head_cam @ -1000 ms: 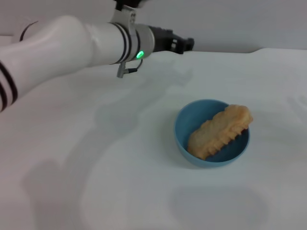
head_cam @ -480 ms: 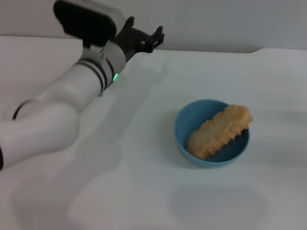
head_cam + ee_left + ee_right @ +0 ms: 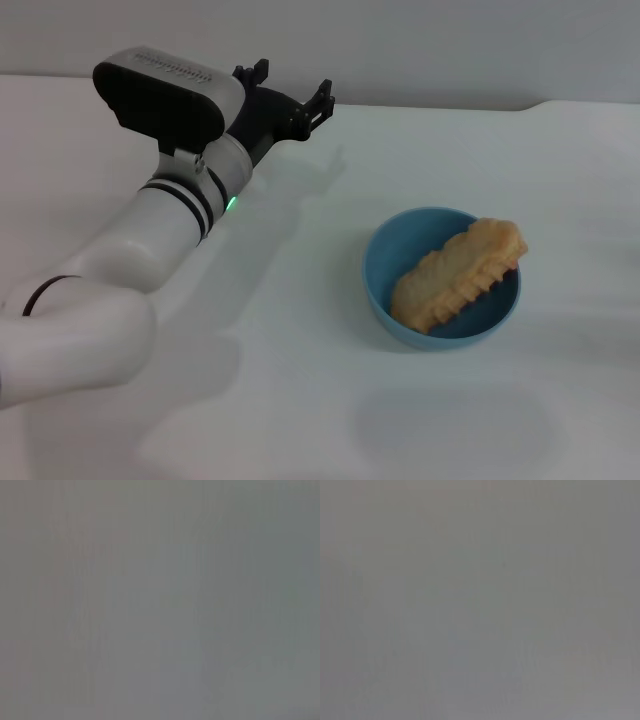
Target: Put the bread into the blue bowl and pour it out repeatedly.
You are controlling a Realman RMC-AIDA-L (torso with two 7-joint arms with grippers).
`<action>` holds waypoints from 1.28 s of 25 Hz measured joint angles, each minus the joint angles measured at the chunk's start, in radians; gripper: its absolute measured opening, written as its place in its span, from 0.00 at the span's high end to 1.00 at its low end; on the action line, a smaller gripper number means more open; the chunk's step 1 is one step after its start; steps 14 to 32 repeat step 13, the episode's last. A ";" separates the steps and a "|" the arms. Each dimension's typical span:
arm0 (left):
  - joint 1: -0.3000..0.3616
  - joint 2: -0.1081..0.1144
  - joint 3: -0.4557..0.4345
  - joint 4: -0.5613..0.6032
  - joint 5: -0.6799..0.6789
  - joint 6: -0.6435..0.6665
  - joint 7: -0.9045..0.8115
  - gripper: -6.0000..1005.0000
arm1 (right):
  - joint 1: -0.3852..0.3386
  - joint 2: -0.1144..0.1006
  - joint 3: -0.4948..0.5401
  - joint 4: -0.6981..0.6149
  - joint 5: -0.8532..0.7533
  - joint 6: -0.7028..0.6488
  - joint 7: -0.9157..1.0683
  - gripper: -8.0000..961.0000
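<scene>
Left arm swung back toward robot's left since earlier shot, left gripper (image 3: 290, 92) up near table's far edge, jaws spread, holding nothing. Bread (image 3: 459, 274) lying tan-side-up in blue bowl (image 3: 388, 268), one end poking over rim. Right gripper nowhere visible.

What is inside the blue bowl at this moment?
The bread lies slanted in the blue bowl, one end resting on the rim. It hides most of the bowl's floor, so anything beneath it cannot be seen. The left gripper is far away, open.
</scene>
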 joint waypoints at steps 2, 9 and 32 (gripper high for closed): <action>0.002 0.000 0.000 -0.002 0.000 -0.001 0.000 0.18 | -0.001 0.000 0.000 0.002 0.000 0.000 -0.001 0.47; 0.010 0.000 0.013 -0.012 0.001 -0.005 -0.001 0.18 | 0.002 0.000 0.045 0.023 0.008 0.009 -0.005 0.47; 0.011 -0.001 0.019 -0.016 0.001 -0.023 -0.002 0.18 | 0.003 0.000 0.060 0.031 0.013 0.010 -0.011 0.47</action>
